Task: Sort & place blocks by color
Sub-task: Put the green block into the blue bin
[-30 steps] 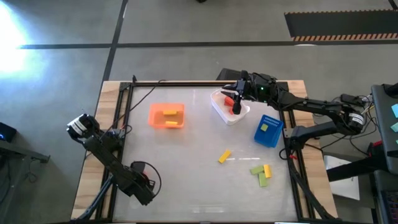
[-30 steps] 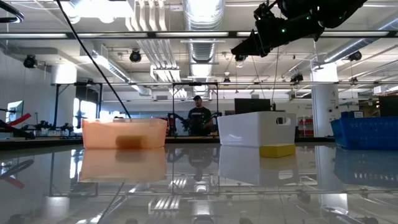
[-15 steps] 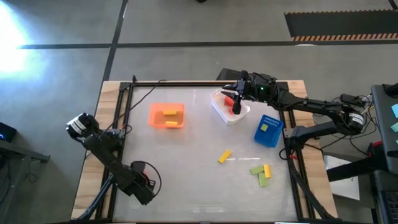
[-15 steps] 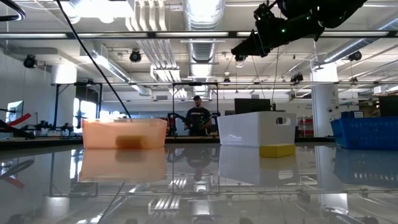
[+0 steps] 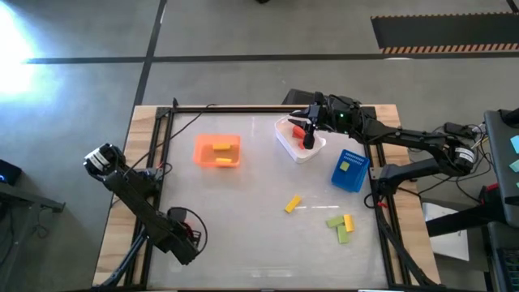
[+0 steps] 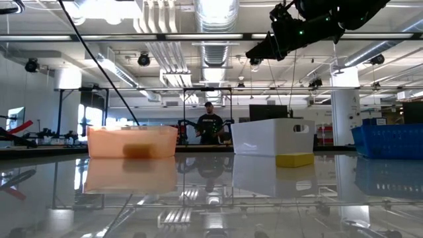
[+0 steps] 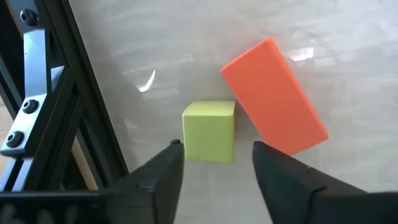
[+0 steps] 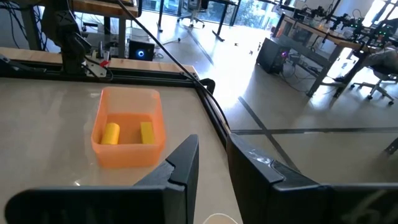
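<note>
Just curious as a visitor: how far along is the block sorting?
Done: two yellow blocks lie in the orange plastic bin, red ones in the white bin, one pale block in the blue bin. In hand: the left gripper hangs open over a light green block beside a red block; the right gripper hovers over the white bin. Left: four loose yellow and green blocks.

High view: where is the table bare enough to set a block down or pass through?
The widest bare stretch lies between the orange bin, the left claw and the lone yellow block. It is crowded around the white bin, the blue bin and the green and yellow blocks.
</note>
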Available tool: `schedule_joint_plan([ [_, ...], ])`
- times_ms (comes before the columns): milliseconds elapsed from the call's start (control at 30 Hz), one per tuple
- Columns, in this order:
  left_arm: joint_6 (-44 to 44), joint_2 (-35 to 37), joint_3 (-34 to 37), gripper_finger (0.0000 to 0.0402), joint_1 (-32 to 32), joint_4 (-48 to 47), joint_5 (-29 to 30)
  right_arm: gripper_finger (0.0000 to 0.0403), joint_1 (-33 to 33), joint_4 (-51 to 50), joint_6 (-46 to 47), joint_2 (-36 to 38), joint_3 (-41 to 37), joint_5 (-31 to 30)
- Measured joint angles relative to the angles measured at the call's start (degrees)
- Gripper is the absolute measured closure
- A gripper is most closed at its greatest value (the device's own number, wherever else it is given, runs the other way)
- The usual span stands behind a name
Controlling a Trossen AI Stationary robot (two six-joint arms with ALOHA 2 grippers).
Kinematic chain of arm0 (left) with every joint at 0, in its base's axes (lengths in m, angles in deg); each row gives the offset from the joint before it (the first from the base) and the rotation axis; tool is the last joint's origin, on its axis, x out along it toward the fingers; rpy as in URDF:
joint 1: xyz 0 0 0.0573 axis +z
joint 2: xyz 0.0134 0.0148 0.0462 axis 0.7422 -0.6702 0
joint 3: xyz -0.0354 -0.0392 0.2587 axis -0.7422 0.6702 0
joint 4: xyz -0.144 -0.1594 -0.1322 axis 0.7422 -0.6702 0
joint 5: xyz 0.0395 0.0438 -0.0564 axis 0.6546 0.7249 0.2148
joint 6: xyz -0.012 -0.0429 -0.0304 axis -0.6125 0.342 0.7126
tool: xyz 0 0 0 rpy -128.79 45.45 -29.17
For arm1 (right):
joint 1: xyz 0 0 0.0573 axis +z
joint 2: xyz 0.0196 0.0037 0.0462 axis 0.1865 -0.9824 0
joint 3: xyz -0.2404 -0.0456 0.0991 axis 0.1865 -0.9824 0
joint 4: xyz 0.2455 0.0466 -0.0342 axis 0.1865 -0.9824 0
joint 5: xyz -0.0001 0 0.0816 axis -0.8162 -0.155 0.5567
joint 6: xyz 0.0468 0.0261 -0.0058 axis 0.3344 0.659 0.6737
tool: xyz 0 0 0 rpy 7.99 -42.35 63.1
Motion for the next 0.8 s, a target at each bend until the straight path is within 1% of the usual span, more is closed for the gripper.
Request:
schedule_joint_plan([
  [100, -0.39, -0.38, 0.23, 0.0199, -0.02, 0.05, 0.17, 0.033, 0.01, 0.0, 0.0, 0.0, 0.0, 0.0],
  [167, -0.49, -0.51, 0.68, 0.0189, -0.07, 0.24, 0.15, 0.033, 0.02, 0.0, 0.0, 0.0, 0.0, 0.0],
  [233, -0.75, -0.59, 1.48, 0.0186, -0.13, 0.97, 0.15, 0.033, 0.02, 0.0, 0.0, 0.0, 0.0, 0.0],
  [533, -1.07, -0.59, 6.09, 0.0185, -0.31, 9.68, 0.13, 0.033, 0.01, -0.02, 0.0, 0.0, 0.0, -0.01],
  [667, -1.02, -0.57, 7.6, 0.0196, -0.31, 12.92, 0.13, 0.033, 0.02, -0.02, -0.02, 0.0, 0.0, 0.0],
  [800, -1.0, -0.52, 7.7, 0.0234, -0.26, 13.52, 0.32, 0.033, 0.01, -0.02, 0.0, 0.0, 0.0, 0.0],
])
